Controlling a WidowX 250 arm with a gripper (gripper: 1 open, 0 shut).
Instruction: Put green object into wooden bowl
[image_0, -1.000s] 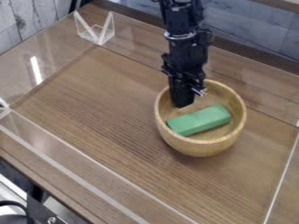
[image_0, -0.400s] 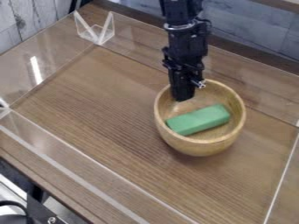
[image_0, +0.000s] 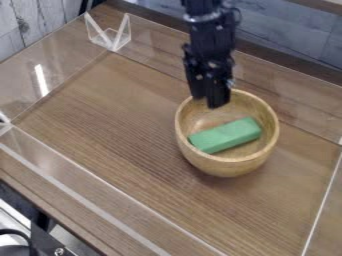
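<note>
The green object (image_0: 225, 135), a flat bright green block, lies slantwise on the floor of the wooden bowl (image_0: 214, 171), free of any grip. The bowl stands right of the middle of the wooden tabletop. My gripper (image_0: 210, 97) hangs on its black arm just above the bowl's back left rim, up and to the left of the block. Its fingers look slightly parted with nothing between them, though they are blurred.
Low clear plastic walls (image_0: 40, 80) fence the wooden tabletop (image_0: 107, 120) on all sides. A small clear plastic stand (image_0: 107, 32) sits at the back left corner. The table's front edge runs along the lower left.
The gripper has risen and shifted slightly back from inside the bowl, and its fingers have spread. The green block stays in the bowl.
</note>
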